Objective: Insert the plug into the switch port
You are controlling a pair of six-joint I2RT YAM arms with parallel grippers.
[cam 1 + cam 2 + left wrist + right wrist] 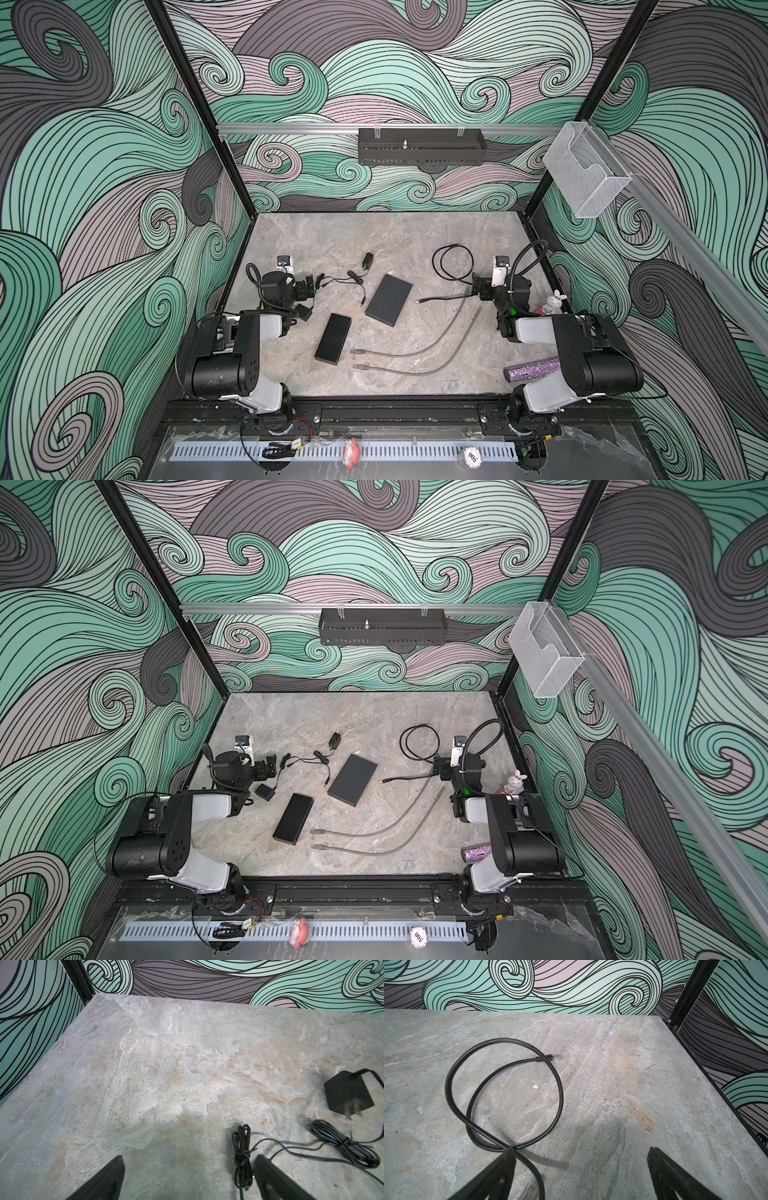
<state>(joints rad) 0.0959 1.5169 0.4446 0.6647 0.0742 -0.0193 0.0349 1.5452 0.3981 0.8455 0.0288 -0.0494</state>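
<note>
The right gripper (580, 1151), jaws apart and empty, hovers above the looped black round cable (508, 1040); the left gripper (189, 1157) is open too. The cable's small plug (419, 300) lies near the larger flat black rectangular switch (388, 301), so it is best to grasp closely behind the plug and keep it level.

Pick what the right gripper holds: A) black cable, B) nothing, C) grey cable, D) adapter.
B: the right gripper is wide open and grips nothing; the black cable lies loose on the table beneath it.
</note>
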